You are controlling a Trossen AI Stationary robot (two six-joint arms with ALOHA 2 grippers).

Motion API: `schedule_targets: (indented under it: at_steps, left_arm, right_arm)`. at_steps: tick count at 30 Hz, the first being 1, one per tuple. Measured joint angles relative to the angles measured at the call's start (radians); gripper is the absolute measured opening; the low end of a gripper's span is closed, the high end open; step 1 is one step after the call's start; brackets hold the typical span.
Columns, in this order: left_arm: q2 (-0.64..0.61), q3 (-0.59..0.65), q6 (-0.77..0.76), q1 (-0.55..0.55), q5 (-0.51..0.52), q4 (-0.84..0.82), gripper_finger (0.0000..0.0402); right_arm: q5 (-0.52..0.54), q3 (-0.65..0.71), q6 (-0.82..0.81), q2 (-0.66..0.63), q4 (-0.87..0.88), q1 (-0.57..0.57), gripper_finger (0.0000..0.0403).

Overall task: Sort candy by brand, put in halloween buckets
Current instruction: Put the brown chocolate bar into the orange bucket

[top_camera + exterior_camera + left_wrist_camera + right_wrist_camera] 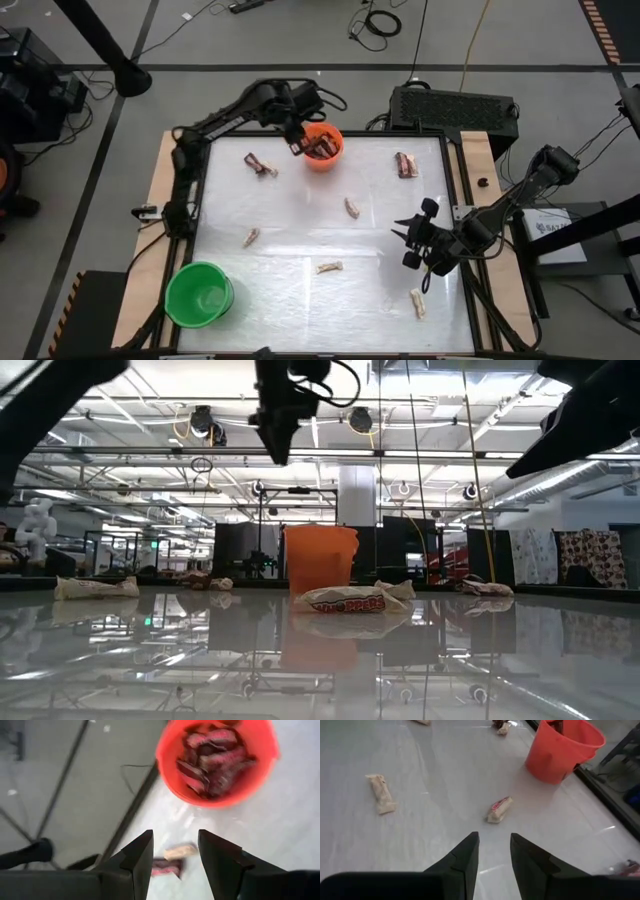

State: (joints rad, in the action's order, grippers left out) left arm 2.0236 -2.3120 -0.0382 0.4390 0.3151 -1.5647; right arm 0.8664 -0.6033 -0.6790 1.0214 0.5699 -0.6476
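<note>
An orange bucket (323, 148) holds dark brown-red candy (210, 760) (cream-tan pieces (329, 267) lie outside), and the other bucket (199, 294) is green.

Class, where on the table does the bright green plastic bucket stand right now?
In the high view the bright green plastic bucket stands at the table's near-left corner, apart from the candy, its nearest neighbour a pale wrapped piece.

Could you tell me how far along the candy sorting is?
Partly done. The orange bucket holds several dark bars; the green bucket looks empty. In hand: nothing; the left gripper is open over the orange bucket's rim and the right gripper hangs open and empty above the table. Left: dark bars and, and four pale pieces, such as.
</note>
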Motion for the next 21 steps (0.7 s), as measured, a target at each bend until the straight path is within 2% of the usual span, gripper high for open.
schedule_targets:
  at_steps: [4,8,11,17,21]
  left_arm:
    - [-0.057,0.097,0.011,-0.004,-0.022,0.0,0.0163]
    - [-0.11,0.283,0.019,-0.003,-0.022,-0.003,0.0163]
    - [-0.16,0.473,0.026,0.009,-0.022,0.02,0.0163]
    - [-0.246,0.835,0.137,0.02,-0.022,0.254,0.0163]
    - [-0.274,1.007,0.224,0.016,0.002,0.4,0.0164]
  right_arm:
    - [-0.011,0.027,-0.01,0.0,-0.026,0.0,0.0105]
    - [-0.013,0.044,-0.032,0.0,-0.028,0.0,0.0105]
    - [-0.013,0.047,-0.041,0.0,-0.028,0.0,0.0105]
    - [-0.009,0.047,-0.03,0.0,-0.029,0.0,0.0105]
    - [-0.005,0.047,0.012,0.0,-0.05,0.0,0.0105]
